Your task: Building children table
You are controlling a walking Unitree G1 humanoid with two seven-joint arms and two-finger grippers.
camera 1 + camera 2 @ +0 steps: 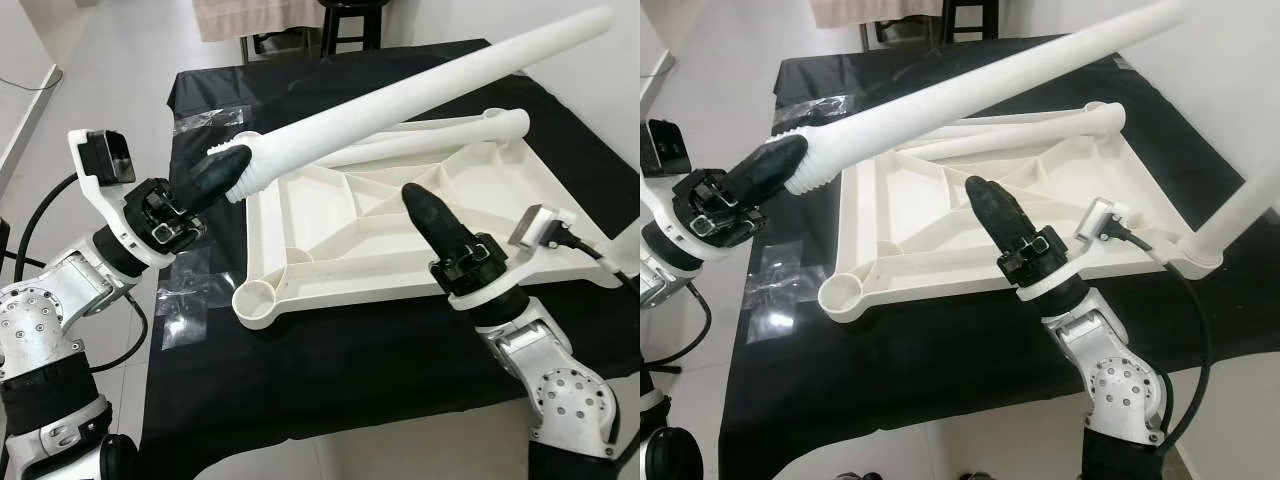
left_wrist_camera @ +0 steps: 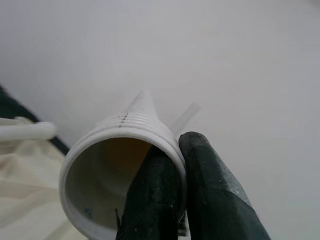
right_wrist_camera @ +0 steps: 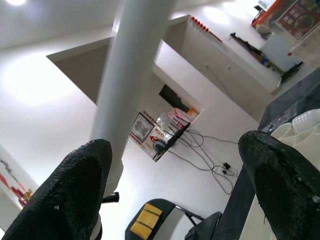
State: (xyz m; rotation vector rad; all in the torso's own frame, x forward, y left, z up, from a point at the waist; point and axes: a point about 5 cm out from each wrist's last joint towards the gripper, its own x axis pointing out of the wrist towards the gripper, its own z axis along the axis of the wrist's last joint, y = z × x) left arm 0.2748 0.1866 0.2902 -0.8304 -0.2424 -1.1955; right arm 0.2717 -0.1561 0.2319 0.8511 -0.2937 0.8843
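Note:
An upturned white plastic tabletop lies on a table under a black cloth. My left gripper is shut on the threaded end of a long white leg. One finger is inside the tube's mouth and the other outside. The leg slants up to the far right above the tabletop. My right gripper hovers open over the ribbed underside, holding nothing. Another leg stands in the right corner. A further white leg lies along the far edge. The near-left corner socket is open.
Strips of clear tape lie on the cloth left of the tabletop, and more sit near the far-left corner. A dark stool stands behind the table. The cloth's front edge is close to me, with pale floor on the left.

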